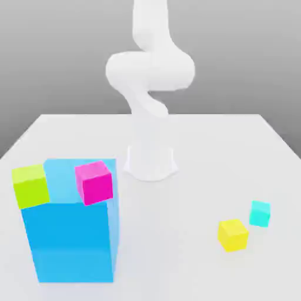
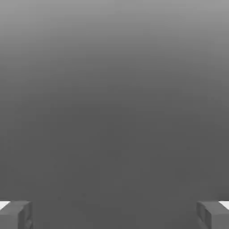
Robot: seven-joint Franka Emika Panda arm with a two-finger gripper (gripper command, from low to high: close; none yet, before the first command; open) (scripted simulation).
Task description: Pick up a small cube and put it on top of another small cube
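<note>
Five blocks stand on the white worktop. At the exterior view's left, a lime cube and a magenta cube sit at the upper front edge of a tall blue block; whether they rest on its top or touch its face cannot be told. Behind the middle of the worktop rises the white arm, its base planted near the far side and its upper links bending out of frame. Toward the exterior view's right, the yellow cube lies near the front, and the small cyan cube stands just beside it, slightly farther back and apart from it by a narrow gap. In the hand view, the two fingers appear at opposite edges with a broad space between them, so the gripper is spread wide and holds nothing; beyond them lies plain grey background, with no block under the hand. The step in hand is judged to be the approach to the cyan cube. To do it well, bring the hand directly above that cube, align the fingers with two parallel faces, and choose the pair of faces that keeps the yellow cube out of the closing path. Descend straight, keep the fingers wide until they straddle the cube, then close evenly so that it does not twist or nudge its neighbour.
</note>
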